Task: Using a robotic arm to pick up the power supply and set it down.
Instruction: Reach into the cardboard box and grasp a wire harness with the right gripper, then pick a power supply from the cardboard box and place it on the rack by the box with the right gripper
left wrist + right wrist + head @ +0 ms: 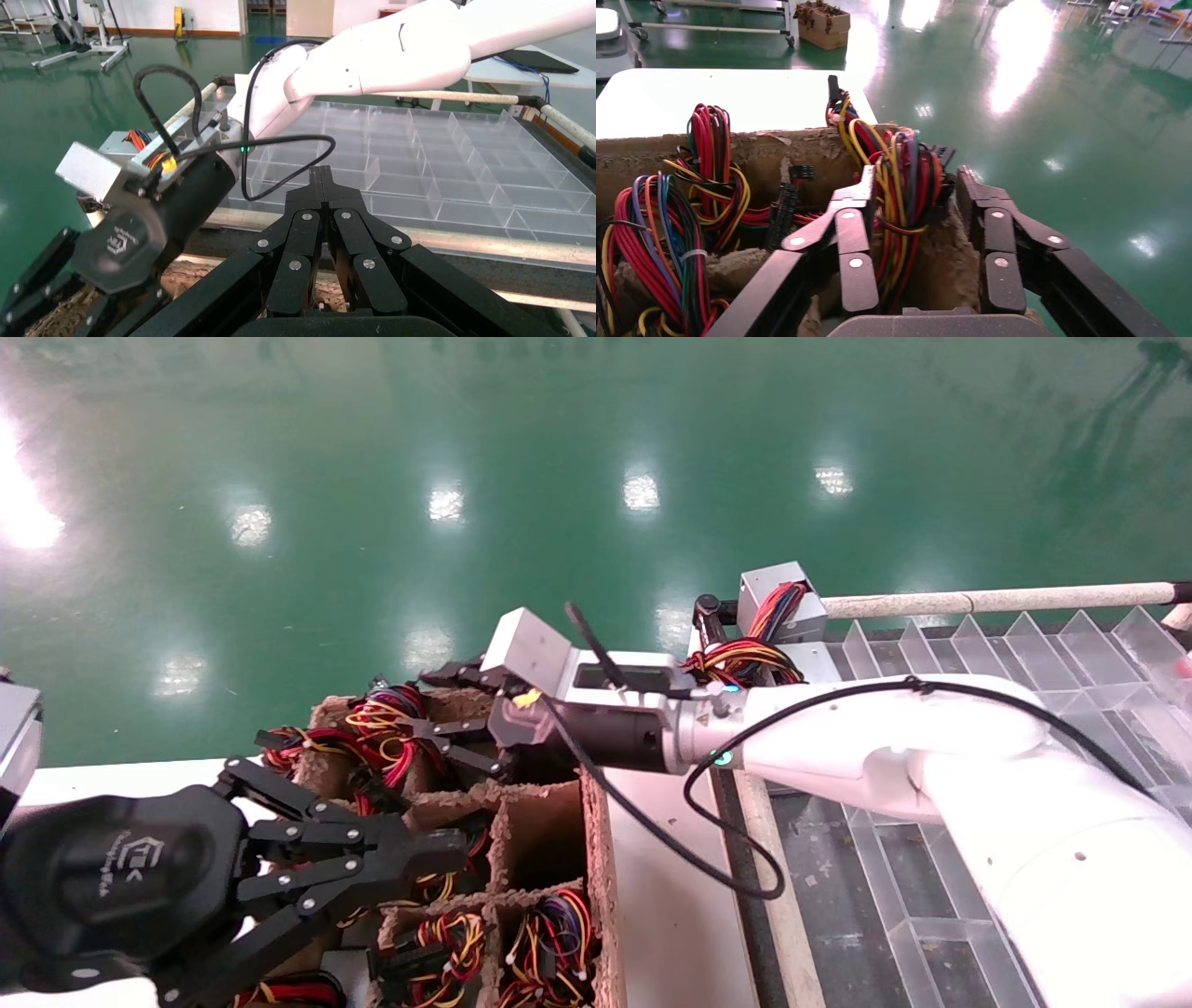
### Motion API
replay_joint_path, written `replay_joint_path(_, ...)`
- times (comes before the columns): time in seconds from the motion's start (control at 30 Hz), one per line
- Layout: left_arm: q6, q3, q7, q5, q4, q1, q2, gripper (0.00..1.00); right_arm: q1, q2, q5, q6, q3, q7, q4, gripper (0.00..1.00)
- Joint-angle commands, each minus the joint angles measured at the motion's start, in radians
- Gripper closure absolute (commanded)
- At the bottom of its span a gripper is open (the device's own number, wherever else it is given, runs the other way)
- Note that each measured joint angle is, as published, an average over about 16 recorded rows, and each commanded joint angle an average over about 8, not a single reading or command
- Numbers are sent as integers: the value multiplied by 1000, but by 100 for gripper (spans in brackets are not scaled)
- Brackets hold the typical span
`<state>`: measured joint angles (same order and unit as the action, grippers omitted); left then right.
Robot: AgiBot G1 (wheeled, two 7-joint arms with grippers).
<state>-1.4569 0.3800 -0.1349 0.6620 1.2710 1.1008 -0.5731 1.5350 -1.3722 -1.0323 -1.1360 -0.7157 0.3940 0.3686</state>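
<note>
Right gripper (916, 232) reached into the cardboard crate (549, 822).
Its fingers stood open astride a wire bundle (902, 182), seemingly not yet clamped; left gripper (372, 868) idled, fingers closed together.

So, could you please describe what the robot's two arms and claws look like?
The right arm has a glossy white shell with a small green light near a black cylindrical wrist, and a loose black cable looping along it. Its right claw is black, with several jointed fingers studded with silver rivets. The left claw matches it, with a white logo on its rounded black base.
</note>
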Motion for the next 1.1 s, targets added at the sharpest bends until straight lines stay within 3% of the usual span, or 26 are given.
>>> replay_joint_path(0.03,0,0,0,0,0,0,0,100,-8,0,17,23,-27,-14,23,100)
replay_joint_path(0.67,0,0,0,0,0,0,0,100,-6,3,208,207,-280,-22,114,100)
replay_joint_path(0.87,0,0,0,0,0,0,0,100,9,8,288,198,-300,-9,92,100)
replay_joint_path(1.1,0,0,0,0,0,0,0,100,23,18,404,116,-275,-2,35,100)
